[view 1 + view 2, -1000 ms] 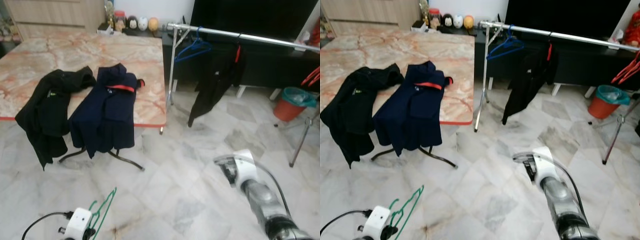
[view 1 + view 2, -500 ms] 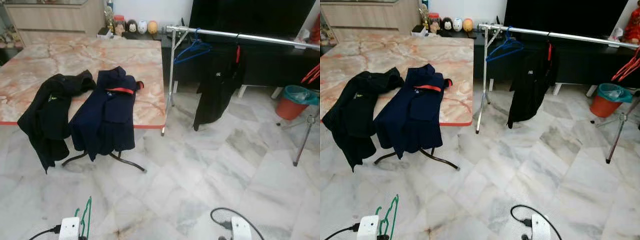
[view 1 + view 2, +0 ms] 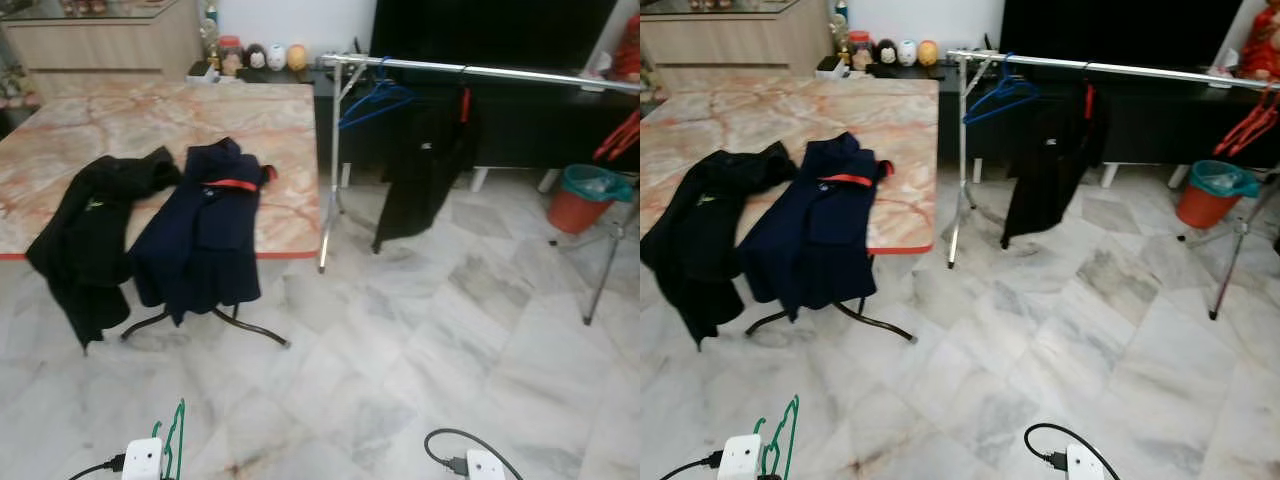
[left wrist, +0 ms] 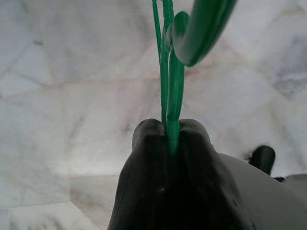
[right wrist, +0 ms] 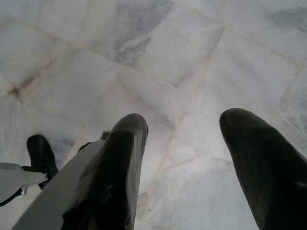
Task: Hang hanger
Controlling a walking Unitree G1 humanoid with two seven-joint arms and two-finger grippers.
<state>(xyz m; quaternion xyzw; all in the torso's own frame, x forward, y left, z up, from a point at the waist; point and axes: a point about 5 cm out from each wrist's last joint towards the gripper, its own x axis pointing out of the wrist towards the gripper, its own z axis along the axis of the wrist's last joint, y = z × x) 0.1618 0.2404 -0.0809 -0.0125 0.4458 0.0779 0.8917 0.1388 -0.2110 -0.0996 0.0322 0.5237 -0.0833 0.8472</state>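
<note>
A thin green hanger pokes up low at the left, above the white wrist of my left arm. In the left wrist view my left gripper is shut on the green hanger, whose hook curls overhead. My right gripper hangs open over bare marble floor, its white wrist at the lower right. A silver clothes rail stands ahead, holding a blue hanger and a black garment on a red hanger.
A marble-topped table at the left carries a black jacket and a navy jacket draped over its edge. An orange bin and a tripod leg stand at the right. A dark TV cabinet lies behind the rail.
My right arm has dropped from the middle right down to the bottom edge. The camera has shifted slightly, and the green hanger now stands more upright by my left wrist.
</note>
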